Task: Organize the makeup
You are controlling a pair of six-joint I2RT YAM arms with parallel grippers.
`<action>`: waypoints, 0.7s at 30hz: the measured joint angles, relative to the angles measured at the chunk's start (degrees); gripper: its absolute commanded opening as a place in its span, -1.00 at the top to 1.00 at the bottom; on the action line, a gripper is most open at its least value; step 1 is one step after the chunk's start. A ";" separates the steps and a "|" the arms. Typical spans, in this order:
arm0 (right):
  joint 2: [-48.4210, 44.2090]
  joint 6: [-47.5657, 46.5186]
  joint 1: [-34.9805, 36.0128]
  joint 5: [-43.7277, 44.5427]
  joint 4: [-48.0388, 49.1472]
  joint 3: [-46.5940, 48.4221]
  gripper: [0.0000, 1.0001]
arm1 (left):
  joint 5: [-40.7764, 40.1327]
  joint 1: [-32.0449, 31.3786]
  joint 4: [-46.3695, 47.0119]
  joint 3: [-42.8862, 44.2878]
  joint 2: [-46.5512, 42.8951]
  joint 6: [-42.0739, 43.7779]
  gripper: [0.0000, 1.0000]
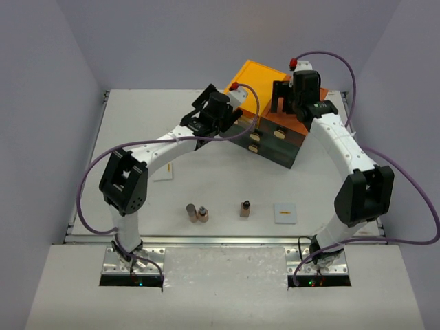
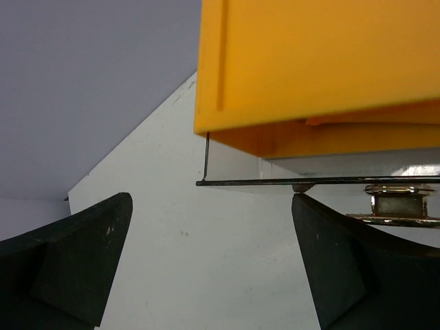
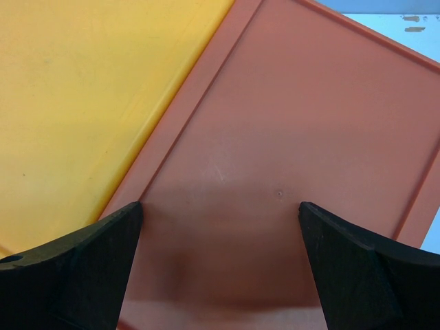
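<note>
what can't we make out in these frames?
- Top view: drawer chest contents hidden; only its fronts and top show.
- Top view: white piece partly under the left arm; shape unclear.
- Top view: three brown bottles too small to read caps or labels.
- Right wrist: the chest top fills the frame; no makeup in view.
- Left wrist: chest cut off by the right edge.
</note>
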 measured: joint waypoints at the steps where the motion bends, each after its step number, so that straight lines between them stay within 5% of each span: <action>1: -0.02 -0.06 -0.05 -0.02 0.31 -0.17 -0.92 | -0.35 -0.01 0.86 1.18 1.17 -0.50 -1.00; 12: -1.61 -0.51 -0.09 -0.11 5.35 -4.07 -0.85 | -4.18 -0.13 2.54 6.74 6.69 -4.52 -1.00; 21: -8.58 1.88 1.04 3.55 4.12 -9.91 -0.64 | -1.22 -0.07 -0.33 2.03 2.13 -9.05 -1.00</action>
